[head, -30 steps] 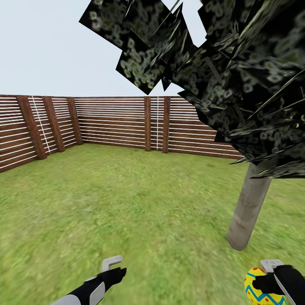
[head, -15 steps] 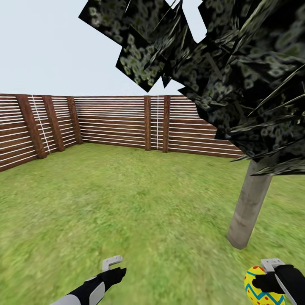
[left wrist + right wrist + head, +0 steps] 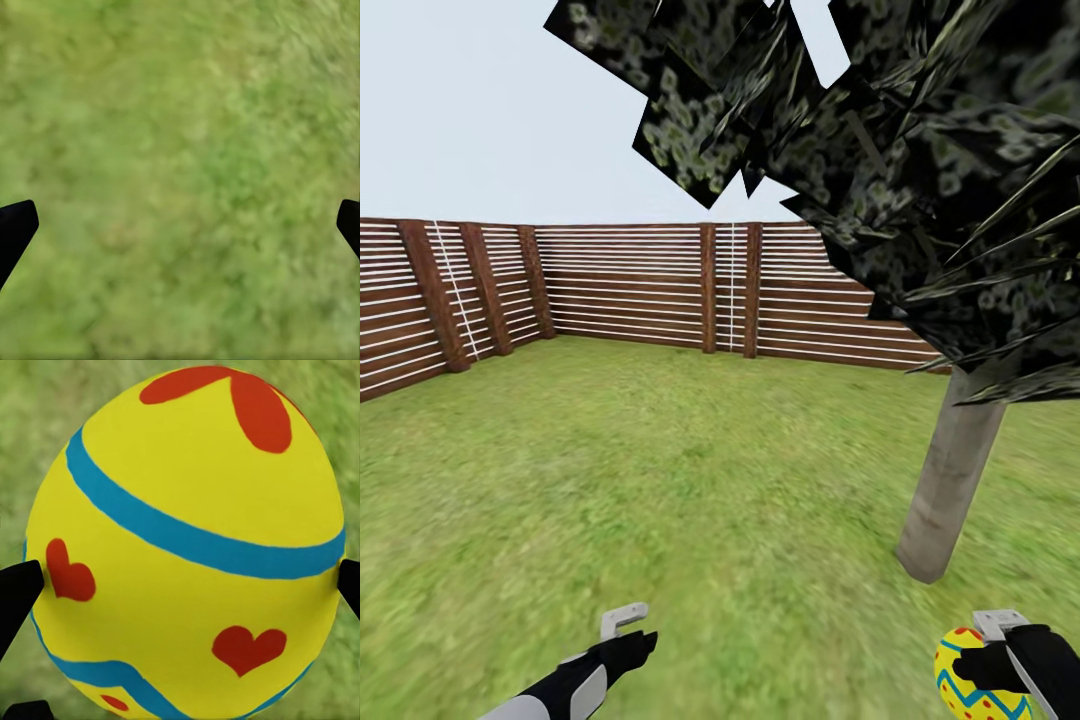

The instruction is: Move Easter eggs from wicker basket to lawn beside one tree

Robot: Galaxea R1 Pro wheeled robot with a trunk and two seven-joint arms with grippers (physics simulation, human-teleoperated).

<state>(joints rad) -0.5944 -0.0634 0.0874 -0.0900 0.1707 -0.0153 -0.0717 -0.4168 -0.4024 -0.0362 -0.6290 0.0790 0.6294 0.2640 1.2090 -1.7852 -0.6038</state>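
My right gripper (image 3: 988, 668) is shut on one Easter egg (image 3: 963, 682), yellow with blue bands and red hearts, low at the right of the head view. In the right wrist view the egg (image 3: 187, 540) sits between the black fingertips (image 3: 16, 585) above grass. The tree's grey-brown trunk (image 3: 950, 470) rises from the lawn (image 3: 690, 470) just ahead of that gripper, with its dark crown (image 3: 920, 150) overhead. My left gripper (image 3: 630, 630) hangs open over bare grass, its fingertips (image 3: 15, 232) far apart. The wicker basket and the other two eggs are out of view.
A brown slatted wooden fence (image 3: 640, 290) with thick posts bounds the lawn at the back and left. Open grass stretches between me and the fence, to the left of the trunk.
The whole picture has shifted a little, the crown rising slightly, so the camera moved. Both arms keep their places in the view, and the egg stays in the right gripper.
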